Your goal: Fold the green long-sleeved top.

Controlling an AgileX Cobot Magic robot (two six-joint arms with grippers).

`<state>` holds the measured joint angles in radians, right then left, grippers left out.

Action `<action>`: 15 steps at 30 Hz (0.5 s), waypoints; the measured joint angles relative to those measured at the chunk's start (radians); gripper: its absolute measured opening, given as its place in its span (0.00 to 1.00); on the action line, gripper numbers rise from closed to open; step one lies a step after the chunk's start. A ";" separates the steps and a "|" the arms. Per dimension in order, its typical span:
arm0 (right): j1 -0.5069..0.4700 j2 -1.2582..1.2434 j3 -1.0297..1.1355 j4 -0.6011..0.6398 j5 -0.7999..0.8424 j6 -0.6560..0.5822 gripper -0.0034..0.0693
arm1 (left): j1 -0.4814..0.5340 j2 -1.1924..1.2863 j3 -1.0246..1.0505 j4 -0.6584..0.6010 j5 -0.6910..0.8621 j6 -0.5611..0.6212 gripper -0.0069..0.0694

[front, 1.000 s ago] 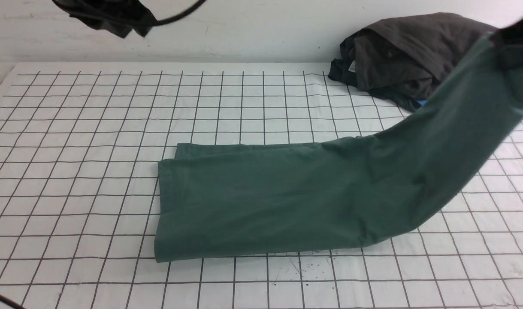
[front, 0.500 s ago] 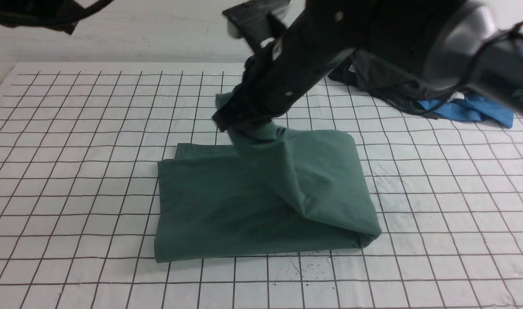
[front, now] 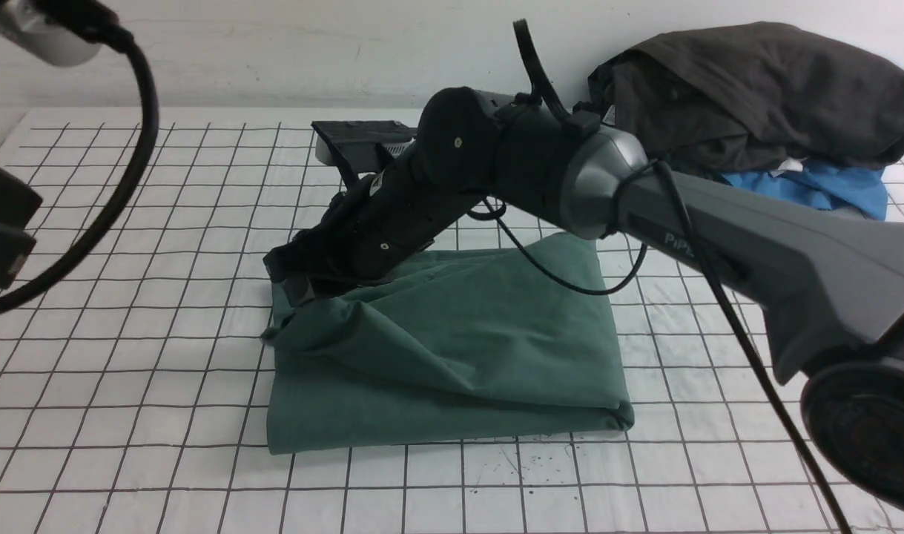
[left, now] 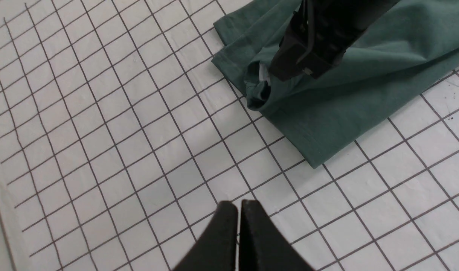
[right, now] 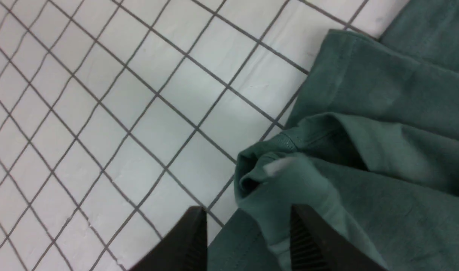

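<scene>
The green long-sleeved top (front: 452, 348) lies on the gridded table, doubled over into a rough rectangle, with a bunched, raised edge at its far left corner. My right gripper (front: 292, 285) sits low at that corner. In the right wrist view its jaws stand apart (right: 248, 226), with the rumpled green top (right: 383, 150) lying loosely between them. The left wrist view shows the top (left: 346, 94) with the right gripper (left: 289, 73) on it. My left gripper (left: 238, 205) hovers shut and empty over bare grid, well to the top's left.
A dark grey garment (front: 748, 89) is heaped at the back right over a bright blue garment (front: 815, 189). The white gridded cloth (front: 125, 297) covers the table. My right arm (front: 718, 230) and its cable stretch across the top's right half.
My right arm swept from the far right to the left, carrying the top's raised end over onto its left half. Its jaws, shut on cloth before, now stand apart.
</scene>
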<state>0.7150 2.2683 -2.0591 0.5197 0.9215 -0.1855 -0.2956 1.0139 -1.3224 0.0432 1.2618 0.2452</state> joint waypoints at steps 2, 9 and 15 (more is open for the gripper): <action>-0.002 -0.010 -0.001 -0.002 0.019 -0.019 0.55 | 0.000 -0.015 0.008 0.009 0.000 0.000 0.08; -0.050 -0.073 -0.007 -0.338 0.210 0.042 0.47 | 0.000 -0.105 0.061 0.054 0.001 -0.021 0.08; -0.044 0.009 -0.009 -0.368 0.233 0.086 0.18 | 0.000 -0.125 0.095 0.058 0.002 -0.027 0.08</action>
<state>0.6709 2.2772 -2.0678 0.1517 1.1548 -0.0995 -0.2956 0.8886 -1.2271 0.1009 1.2639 0.2180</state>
